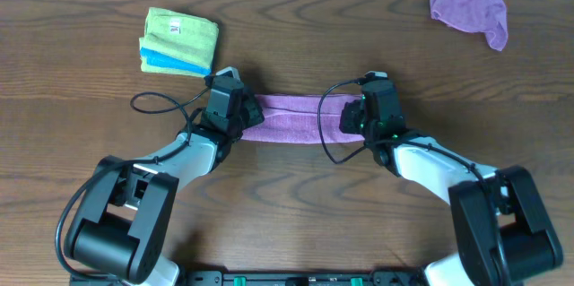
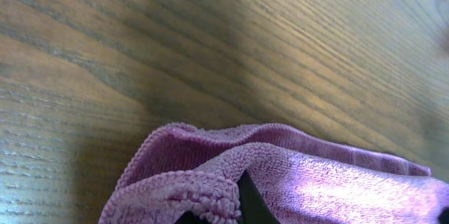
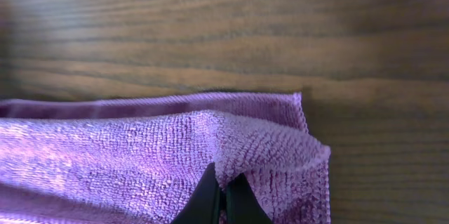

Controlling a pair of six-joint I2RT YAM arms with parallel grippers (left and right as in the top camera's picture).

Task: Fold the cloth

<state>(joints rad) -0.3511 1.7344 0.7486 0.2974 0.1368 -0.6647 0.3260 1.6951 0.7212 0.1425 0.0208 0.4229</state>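
Dark wood-grain counter (image 1: pixel 296 223) fills every view, and the purple cloth (image 1: pixel 291 117) lies at its middle as a narrow band running left to right. It is already doubled along its length, judging by the two layers seen from the wrists.

At the band's left end the left end effector (image 1: pixel 246 121) meets the far corner. In its wrist view a rolled hem curls up beside one dark finger and the top layer stands raised off the wood. It therefore reads as clamped on the cloth, though cloth mostly covers the other finger.

At the other end the right end effector (image 1: pixel 353 117) has both fingers (image 3: pixel 205 206) pressed together over the upper layer's edge, gripping it just inside the corner. Holding both ends at once leaves the band taut and its edges level, which I judge suits carrying one long edge over for the next fold.

Well apart, a stack of folded green and blue cloths (image 1: pixel 179 42) sits at far left and a crumpled purple rag (image 1: pixel 468 6) at far right
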